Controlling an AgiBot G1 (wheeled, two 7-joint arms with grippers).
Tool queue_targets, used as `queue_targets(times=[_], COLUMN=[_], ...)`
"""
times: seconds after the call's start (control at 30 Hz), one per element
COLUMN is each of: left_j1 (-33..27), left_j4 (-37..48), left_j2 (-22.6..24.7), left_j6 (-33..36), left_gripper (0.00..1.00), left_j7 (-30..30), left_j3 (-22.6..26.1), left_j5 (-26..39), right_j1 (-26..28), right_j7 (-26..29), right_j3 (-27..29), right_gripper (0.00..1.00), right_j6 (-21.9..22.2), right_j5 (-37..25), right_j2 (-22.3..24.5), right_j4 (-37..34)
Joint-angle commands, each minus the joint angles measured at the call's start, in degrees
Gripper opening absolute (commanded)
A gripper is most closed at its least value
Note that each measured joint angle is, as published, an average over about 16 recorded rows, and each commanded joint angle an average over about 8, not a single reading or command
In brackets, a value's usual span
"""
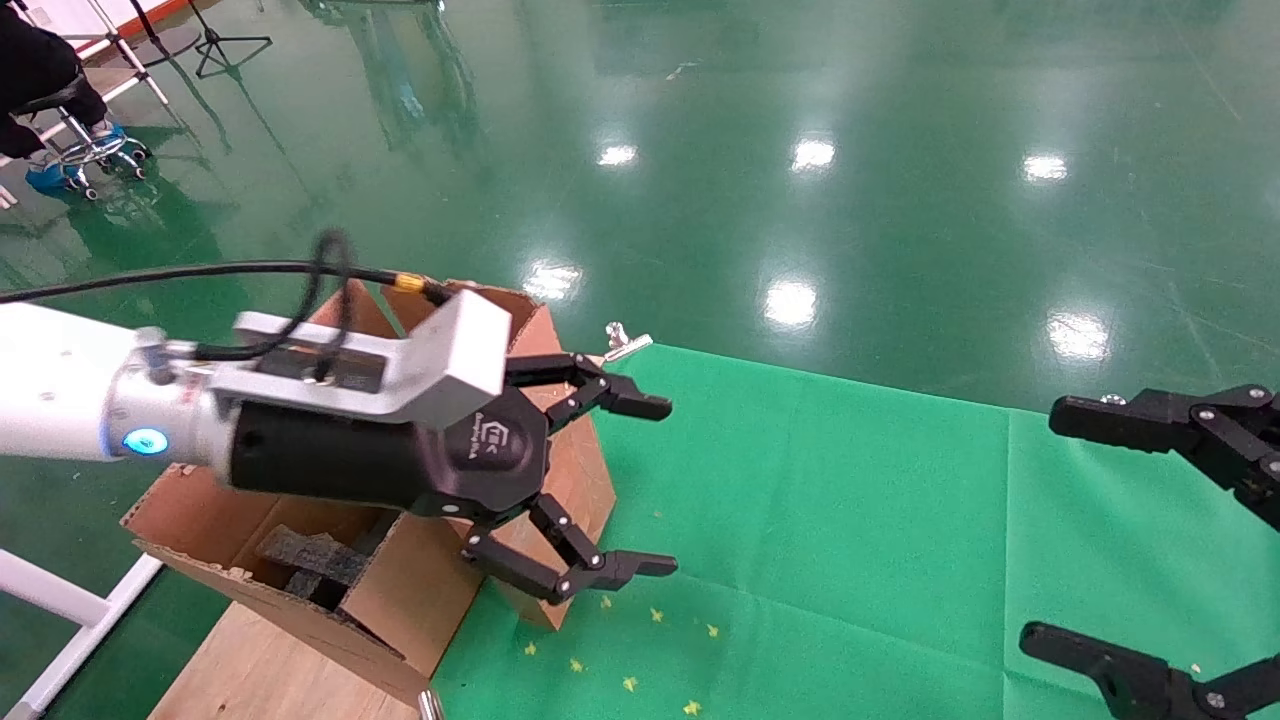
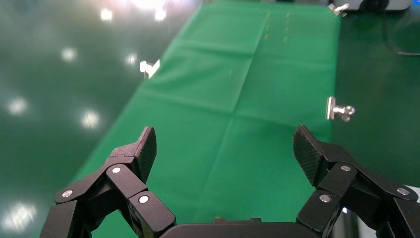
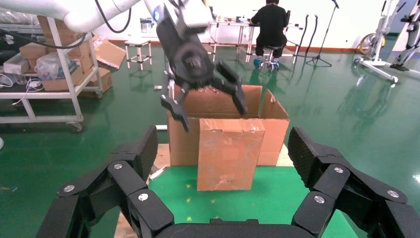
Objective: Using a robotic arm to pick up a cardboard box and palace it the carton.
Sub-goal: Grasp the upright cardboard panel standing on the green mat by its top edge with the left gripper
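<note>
The carton stands at the table's left end with black foam pieces inside; it also shows in the right wrist view. The reddish-brown cardboard box stands upright on the green cloth, leaning against the carton's right wall. My left gripper on the white-and-silver arm is open and empty. It hovers above the box's top and the carton's rim, pointing along the cloth. My right gripper is open and empty at the right edge, facing the box.
Green cloth covers the table, held by silver clips. Small yellow stars mark the cloth near the box. A wooden board lies under the carton. A seated person and a shelf of boxes are far off.
</note>
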Motion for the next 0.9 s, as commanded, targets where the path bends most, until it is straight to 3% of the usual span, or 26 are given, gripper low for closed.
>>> queue_targets(times=[0.03, 0.23, 0.4, 0.7, 0.9], left_j1=[-1.36, -2.24, -6.84, -18.97, -21.14], left_j4=[0.19, 0.55, -0.17, -0.47, -0.48], left_j2=[0.18, 0.34, 1.32, 5.13, 4.68], left_j6=[0.07, -0.15, -0.82, 2.56, 2.71], left_gripper=[1.0, 1.0, 1.0, 1.0, 1.0], left_j7=[-1.49, -2.55, -8.07, -32.49, -46.19], left_j3=[0.87, 1.88, 5.12, 12.92, 14.63], left_j5=[1.91, 4.34, 14.35, 36.15, 39.07], right_j1=[0.0, 0.0, 0.0, 0.01, 0.01], right_j7=[0.0, -0.01, -0.01, -0.02, -0.02], right_j3=[0.0, 0.0, -0.01, -0.02, -0.03], right_gripper=[0.0, 0.0, 0.0, 0.0, 0.0], right_j6=[0.0, 0.01, 0.01, 0.01, 0.02], right_j5=[0.0, 0.0, 0.0, 0.0, 0.01], right_j2=[0.0, 0.0, 0.0, 0.01, 0.01], right_j4=[0.0, -0.01, -0.02, -0.02, -0.02])
